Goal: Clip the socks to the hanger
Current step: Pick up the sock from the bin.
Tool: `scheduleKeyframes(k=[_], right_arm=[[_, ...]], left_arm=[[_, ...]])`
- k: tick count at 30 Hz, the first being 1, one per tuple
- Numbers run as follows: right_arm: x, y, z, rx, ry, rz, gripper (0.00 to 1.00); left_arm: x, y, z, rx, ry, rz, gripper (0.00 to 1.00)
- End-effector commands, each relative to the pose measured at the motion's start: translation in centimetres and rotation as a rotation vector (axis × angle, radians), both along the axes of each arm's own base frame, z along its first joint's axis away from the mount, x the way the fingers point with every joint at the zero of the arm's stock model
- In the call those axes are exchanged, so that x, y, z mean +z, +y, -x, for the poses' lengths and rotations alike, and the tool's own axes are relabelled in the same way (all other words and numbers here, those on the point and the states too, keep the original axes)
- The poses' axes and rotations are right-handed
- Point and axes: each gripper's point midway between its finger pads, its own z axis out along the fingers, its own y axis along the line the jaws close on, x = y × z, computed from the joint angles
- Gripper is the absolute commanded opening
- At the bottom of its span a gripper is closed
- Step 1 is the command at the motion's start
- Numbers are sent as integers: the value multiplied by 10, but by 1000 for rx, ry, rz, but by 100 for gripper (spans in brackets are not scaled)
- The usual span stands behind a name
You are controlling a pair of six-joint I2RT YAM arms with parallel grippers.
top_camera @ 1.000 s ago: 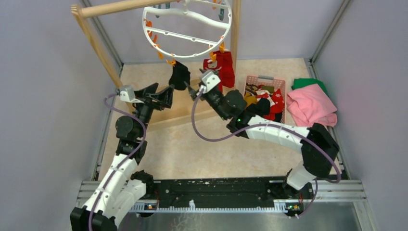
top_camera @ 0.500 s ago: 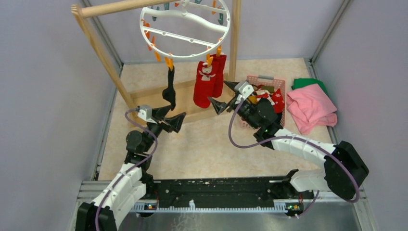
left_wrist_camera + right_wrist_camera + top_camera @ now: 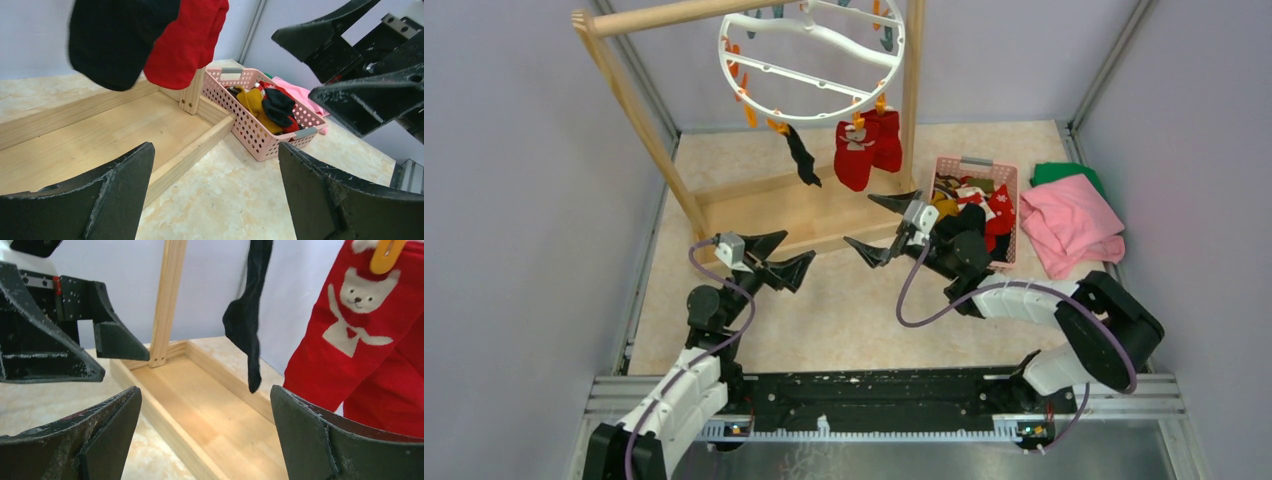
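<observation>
The white ring hanger hangs from the wooden rack. A black sock and two red socks dangle from its orange clips. One red sock has a white bear on it. More socks lie in the pink basket. My left gripper is open and empty, low above the floor and below the black sock. Facing it, my right gripper is also open and empty, beside the basket and below the red socks.
The wooden rack's base tray lies just behind both grippers, with its posts rising on either side. A pink cloth and a green cloth lie at the right wall. Grey walls enclose the floor.
Both arms have drawn back and down from the hanger. The right gripper's jaws have spread wider. The black sock now hangs free from its clip, and the ring and socks sway.
</observation>
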Motion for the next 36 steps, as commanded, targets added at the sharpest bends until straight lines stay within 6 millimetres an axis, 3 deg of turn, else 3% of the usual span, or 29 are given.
scheduleKeyframes(k=[1,7,11,17,22,25,32,36], right_arm=[[16,10,12,93,-41,-50,98],[-3,12,-2,42,15,-22,98],[-15,14,-7,37,71,-25,98],[-25,-10,-30,-73,217,-78,98],[-33,-48,-59,-265,430,-114,98],[-42,-82,-73,-442,566,-137,98],[-47,-183,-75,-810,749,-345,93],[-72,-224,-75,-918,860,-426,86]], left_arm=[[-8,4,1,23,44,24,98],[-36,18,-7,121,158,25,98],[-48,15,-6,101,190,5,98],[-67,6,-1,45,247,-27,98],[-75,0,6,-5,251,-44,98],[-78,-5,13,-46,249,-52,98],[-79,-7,13,-62,251,-49,99],[-80,-8,14,-69,257,-48,99]])
